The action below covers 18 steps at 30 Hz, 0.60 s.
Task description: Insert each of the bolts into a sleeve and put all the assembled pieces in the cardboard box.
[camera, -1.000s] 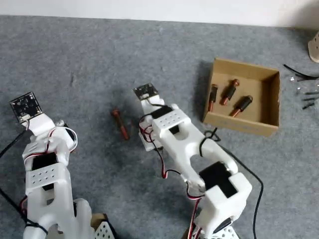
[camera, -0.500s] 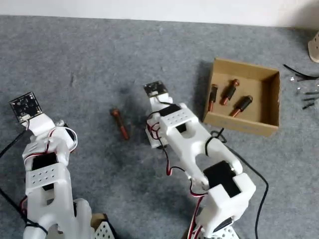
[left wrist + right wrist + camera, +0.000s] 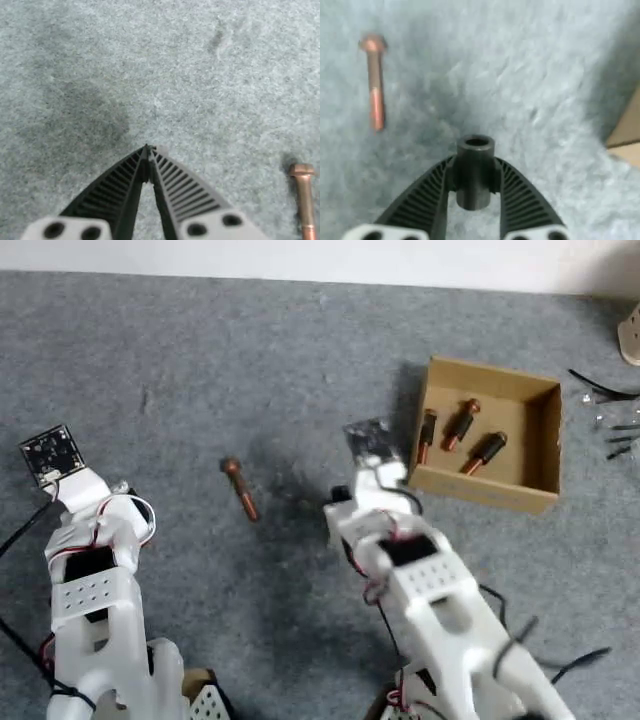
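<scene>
A copper bolt lies alone on the grey mat between the two arms; it also appears in the left wrist view as the bolt and in the right wrist view as the bolt. My right gripper is shut on a black sleeve, held upright above the mat. The right arm stands just left of the cardboard box, which holds three assembled pieces. A corner of the box shows beside the sleeve. My left gripper is shut and empty over bare mat, on the left arm.
Small screws and dark loose parts lie at the table's right edge, beyond the box. A pale object sits at the far right corner. Open mat stretches across the back and the middle left.
The right arm has swung to the right, away from the loose bolt and towards the box, with the sleeve in its gripper. The left arm and the bolt have kept still.
</scene>
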### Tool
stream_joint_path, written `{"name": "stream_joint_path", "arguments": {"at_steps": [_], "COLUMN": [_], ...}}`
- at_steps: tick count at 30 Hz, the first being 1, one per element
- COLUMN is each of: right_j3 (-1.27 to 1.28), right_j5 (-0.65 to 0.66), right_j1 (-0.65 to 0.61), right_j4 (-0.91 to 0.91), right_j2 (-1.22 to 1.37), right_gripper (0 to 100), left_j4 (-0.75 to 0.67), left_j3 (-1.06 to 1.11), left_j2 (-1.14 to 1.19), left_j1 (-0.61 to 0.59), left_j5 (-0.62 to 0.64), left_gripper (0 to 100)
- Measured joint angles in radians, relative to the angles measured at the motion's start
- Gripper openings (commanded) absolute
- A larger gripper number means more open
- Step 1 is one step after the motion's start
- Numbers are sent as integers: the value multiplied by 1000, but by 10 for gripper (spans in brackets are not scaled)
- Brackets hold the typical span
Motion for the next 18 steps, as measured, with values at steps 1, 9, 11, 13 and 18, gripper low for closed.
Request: {"name": "stream_joint_path", "arguments": {"at_steps": [1, 9, 11, 13, 18], "right_j3": [41, 238, 270, 293, 374], "right_j5": [0, 0, 0, 0, 0], "right_j1": [17, 137, 141, 138, 140], "right_j4": [-35, -230, -241, -241, -242], "right_j2": [-43, -245, -287, -330, -445], "right_gripper": [5, 5, 5, 5, 5], "left_j4": [0, -40, -64, -81, -89], "left_j3": [0, 26, 43, 44, 43], "left_j2": [0, 0, 0, 0, 0], "left_j1": [3, 109, 164, 218, 261], "left_j5": [0, -54, -97, -115, -115], "left_gripper": [5, 5, 5, 5, 82]}}
